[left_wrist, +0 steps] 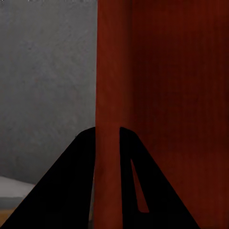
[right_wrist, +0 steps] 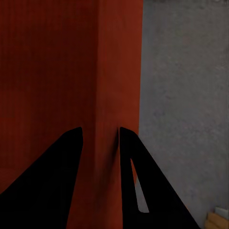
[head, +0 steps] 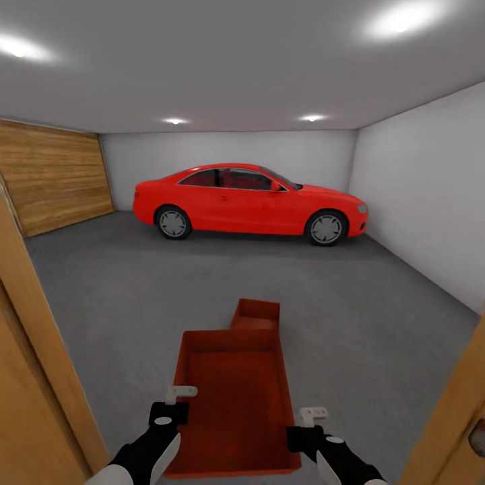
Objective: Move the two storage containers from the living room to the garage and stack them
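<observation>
1. Step in hand: I judge this the carry-in of the second bin. I am at the threshold of the garage, wooden door frame [head: 40, 350] at either side, with one bin down ahead and one held.

2. Left gripper [head: 180, 392]: fingers [left_wrist: 71, 181] clamped on the left side wall of the held storage container [head: 232, 404], one on each face of the wall, as the left wrist view shows.

3. Held storage container: shallow, orange-red, open-topped, spanning between my two sets of fingers and running forward from them. Contents: none visible; bare ribbed bottom.

4. Second storage container [head: 256, 315]: same colour, resting on the grey concrete floor [head: 121, 296], beyond the far end of the held bin and well ahead of the fingers. Its interior is mostly hidden; nothing seen in it.

5. Right gripper [head: 314, 414]: both fingers [right_wrist: 52, 181] on the inner side of the right side wall.

6. Background: red car [head: 249, 202] parked at the far wall, well apart from both bins.

7. Next move, my estimate: roll forward, square the held bin over the floor bin, lower it level until it seats, then part both sets of fingers together so it does not tip.
</observation>
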Controlling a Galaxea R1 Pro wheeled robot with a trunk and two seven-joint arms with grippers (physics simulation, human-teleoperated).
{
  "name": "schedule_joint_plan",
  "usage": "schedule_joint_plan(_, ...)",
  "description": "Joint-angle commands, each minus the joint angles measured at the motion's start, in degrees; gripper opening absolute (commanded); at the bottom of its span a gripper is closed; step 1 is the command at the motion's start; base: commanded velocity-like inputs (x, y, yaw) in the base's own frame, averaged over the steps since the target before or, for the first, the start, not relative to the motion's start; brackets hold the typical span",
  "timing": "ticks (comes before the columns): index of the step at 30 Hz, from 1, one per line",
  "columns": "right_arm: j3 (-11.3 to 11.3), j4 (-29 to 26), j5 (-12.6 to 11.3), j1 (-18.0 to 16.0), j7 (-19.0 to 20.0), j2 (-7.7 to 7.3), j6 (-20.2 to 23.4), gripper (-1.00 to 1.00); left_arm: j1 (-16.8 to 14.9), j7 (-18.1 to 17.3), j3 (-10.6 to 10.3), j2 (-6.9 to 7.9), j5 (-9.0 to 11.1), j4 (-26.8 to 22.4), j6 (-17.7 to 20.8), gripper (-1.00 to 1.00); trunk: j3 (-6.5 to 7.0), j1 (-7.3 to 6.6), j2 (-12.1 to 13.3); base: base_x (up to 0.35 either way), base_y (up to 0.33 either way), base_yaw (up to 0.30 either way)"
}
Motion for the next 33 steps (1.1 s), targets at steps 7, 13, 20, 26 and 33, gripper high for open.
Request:
schedule_joint_plan(7, 0.2, -2.0, -0.2, 0.0, 0.4, -0.05, -0.8, -1.00, 0.0, 0.6, -1.5, 0.13, 1.7, 1.5, 0.3, -1.00, -0.07, 0.04, 0.0, 0.340, 0.000, -0.030)
schedule_joint_plan(13, 0.2, -1.9, -0.2, 0.0, 0.4, -0.05, -0.8, -1.00, 0.0, 0.6, -1.5, 0.13, 1.7, 1.5, 0.3, -1.00, -0.07, 0.04, 0.0, 0.340, 0.000, -0.191)
schedule_joint_plan(20, 0.2, -2.0, -0.2, 0.0, 0.4, -0.05, -0.8, -1.00, 0.0, 0.6, -1.5, 0.13, 1.7, 1.5, 0.3, -1.00, -0.07, 0.04, 0.0, 0.340, 0.000, -0.124)
schedule_joint_plan(26, 0.2, -2.0, -0.2, 0.0, 0.4, -0.05, -0.8, -1.00, 0.0, 0.6, -1.5, 0.13, 1.7, 1.5, 0.3, -1.00, -0.07, 0.04, 0.0, 0.340, 0.075, -0.008)
schedule_joint_plan(33, 0.2, -2.0, -0.2, 0.0, 0.4, -0.05, -0.8, -1.00, 0.0, 0.6, -1.5, 0.13, 1.7, 1.5, 0.3, -1.00, -0.07, 0.04, 0.0, 0.340, 0.124, 0.000)
